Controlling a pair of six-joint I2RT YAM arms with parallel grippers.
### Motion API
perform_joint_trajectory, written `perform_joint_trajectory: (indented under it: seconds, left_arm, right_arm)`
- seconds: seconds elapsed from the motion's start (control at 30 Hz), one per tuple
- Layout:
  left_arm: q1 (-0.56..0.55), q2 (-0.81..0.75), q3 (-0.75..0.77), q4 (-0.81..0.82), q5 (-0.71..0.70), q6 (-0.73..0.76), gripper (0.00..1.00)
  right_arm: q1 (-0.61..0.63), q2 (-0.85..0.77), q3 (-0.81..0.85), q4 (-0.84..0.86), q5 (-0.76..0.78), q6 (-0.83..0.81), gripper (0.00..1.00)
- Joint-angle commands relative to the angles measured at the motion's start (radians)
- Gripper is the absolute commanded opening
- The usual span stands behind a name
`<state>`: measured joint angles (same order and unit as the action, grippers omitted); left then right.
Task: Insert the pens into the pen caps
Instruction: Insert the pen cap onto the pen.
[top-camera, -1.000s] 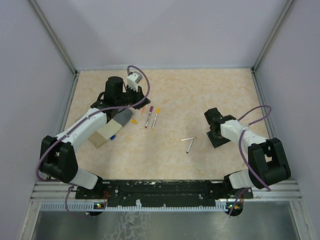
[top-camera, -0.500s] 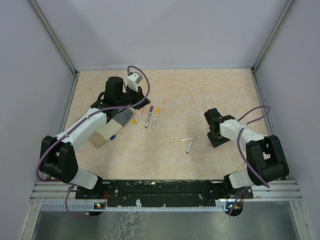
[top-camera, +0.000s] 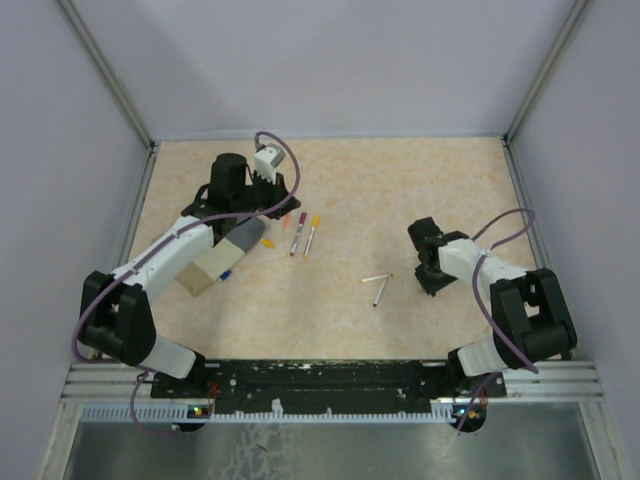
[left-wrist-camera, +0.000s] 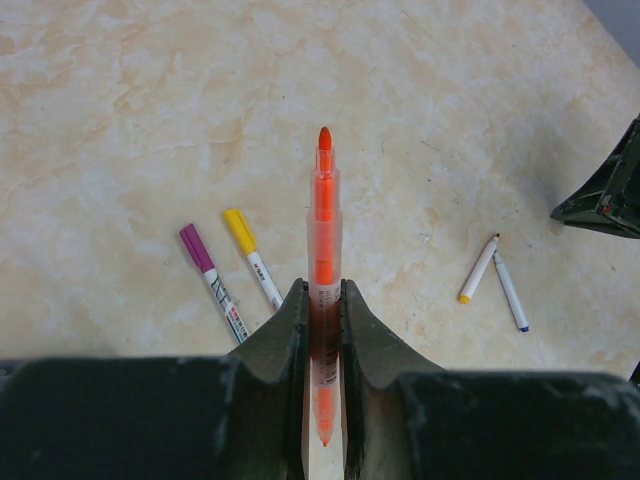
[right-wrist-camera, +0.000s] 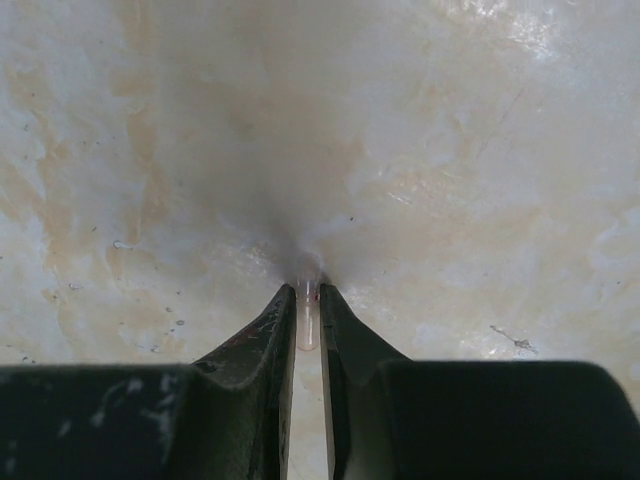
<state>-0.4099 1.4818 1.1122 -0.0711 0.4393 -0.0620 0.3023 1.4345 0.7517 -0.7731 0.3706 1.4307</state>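
Note:
My left gripper (left-wrist-camera: 320, 290) is shut on an orange pen (left-wrist-camera: 324, 215) with a translucent barrel, its orange tip pointing away, held above the table. In the top view this gripper (top-camera: 281, 203) is at the back left. A magenta-capped pen (left-wrist-camera: 212, 282) and a yellow-capped pen (left-wrist-camera: 252, 258) lie side by side on the table. Two uncapped pens lie further right, one yellow-tipped (left-wrist-camera: 478, 270) and one blue-tipped (left-wrist-camera: 510, 292). My right gripper (right-wrist-camera: 308, 292) is shut on a small clear pen cap (right-wrist-camera: 308, 312), its fingertips down at the table surface. In the top view it (top-camera: 432, 272) is at the right.
A beige box with a grey lid (top-camera: 215, 258) lies beside the left arm. An orange cap (top-camera: 268, 243) and a small blue piece (top-camera: 225, 273) lie next to it. The uncapped pens (top-camera: 377, 285) sit mid-table, left of the right gripper. Walls enclose the table.
The right arm's elbow has drawn slightly inward; its gripper stays low at the same spot. The left arm and the pens have not moved.

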Motion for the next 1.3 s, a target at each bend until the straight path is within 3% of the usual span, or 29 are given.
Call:
perform_joint_trajectory:
  seconds: [0.0,0.27,0.5,0.8,1.27]
  left_arm:
    - [0.001,0.006,0.035,-0.004,0.021,0.016,0.0]
    - [0.0,0.006,0.037,-0.01,0.019,0.019,0.0]
    - [0.001,0.006,0.038,-0.012,0.017,0.02,0.0]
    - [0.0,0.003,0.038,-0.013,0.018,0.021,0.0]
    - [0.0,0.002,0.039,-0.013,0.024,0.021,0.0]
  right_arm:
    - [-0.014,0.031,-0.007,0.116,0.016,-0.143,0.14]
    - [-0.014,0.064,0.054,0.268,-0.024,-0.581,0.12]
    - [-0.015,0.122,0.152,0.299,-0.136,-0.813,0.12]
    - [-0.015,0.176,0.215,0.212,-0.143,-0.871,0.22]
    - [-0.014,0.252,0.247,0.192,-0.132,-0.872,0.22]
